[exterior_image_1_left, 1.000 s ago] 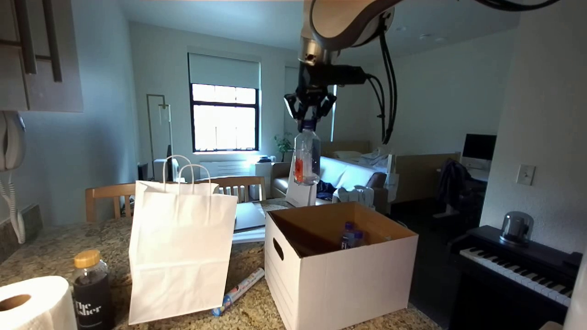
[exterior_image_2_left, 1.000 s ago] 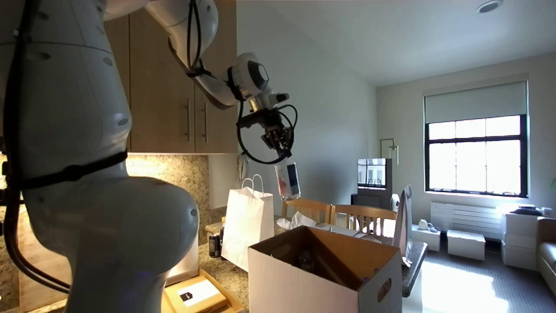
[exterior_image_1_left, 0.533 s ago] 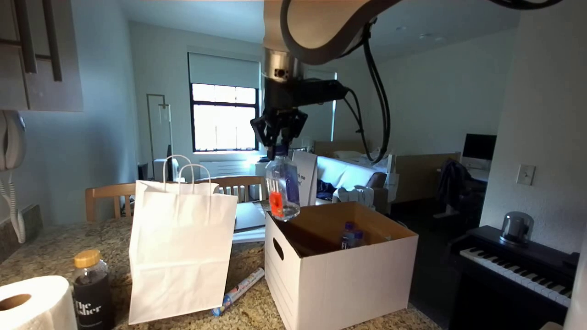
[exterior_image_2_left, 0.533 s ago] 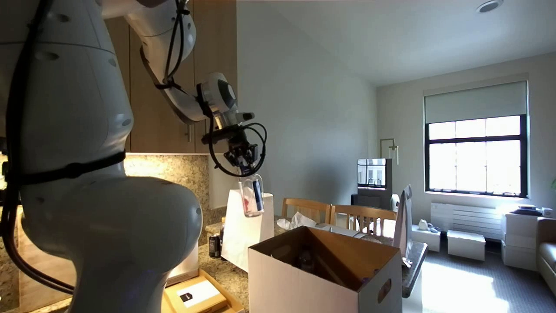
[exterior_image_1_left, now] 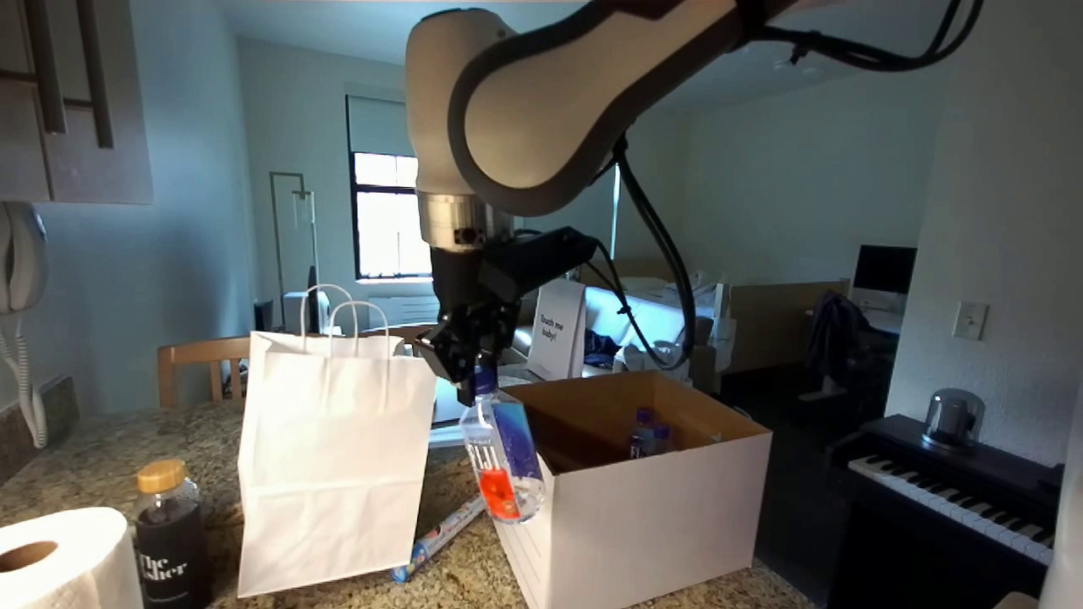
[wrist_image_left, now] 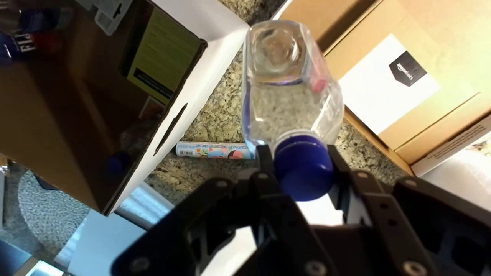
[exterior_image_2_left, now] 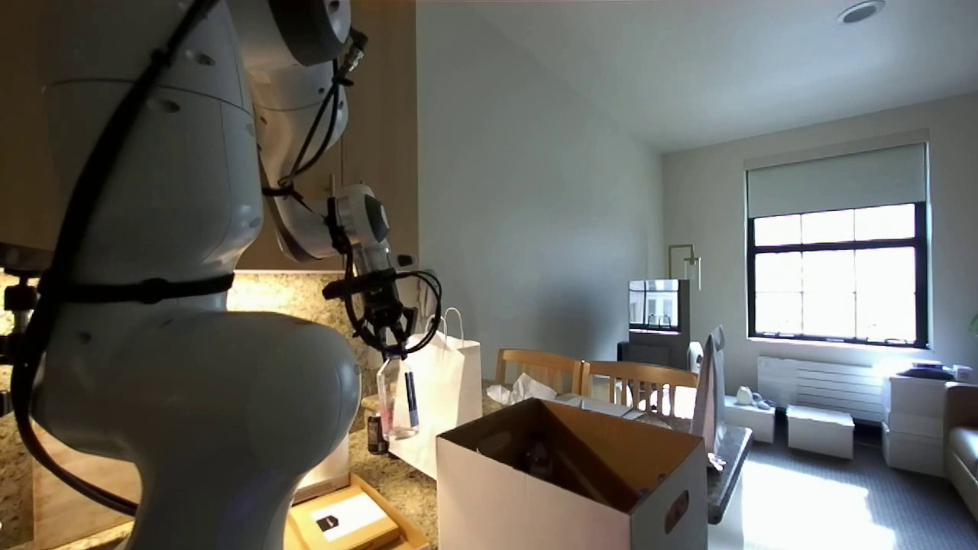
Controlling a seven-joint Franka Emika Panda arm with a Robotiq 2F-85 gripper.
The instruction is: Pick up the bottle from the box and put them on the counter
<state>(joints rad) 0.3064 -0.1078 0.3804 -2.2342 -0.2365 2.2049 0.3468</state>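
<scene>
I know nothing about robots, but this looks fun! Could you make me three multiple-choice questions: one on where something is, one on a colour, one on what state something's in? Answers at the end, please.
1. Where is the white paper bag with looped handles?
A. On a black piano
B. On the speckled stone counter
C. On a wooden chair

2. What colour is the cap of the clear plastic bottle in the black two-fingered claw?
A. Red
B. Green
C. Blue

3. What state is the large white cardboard box in?
A. Open at the top
B. Taped shut
C. Flattened

1: B, its base rests on the stone in an exterior view.
2: C, the wrist view shows it close up.
3: A, its brown inside shows in both exterior views.
</scene>
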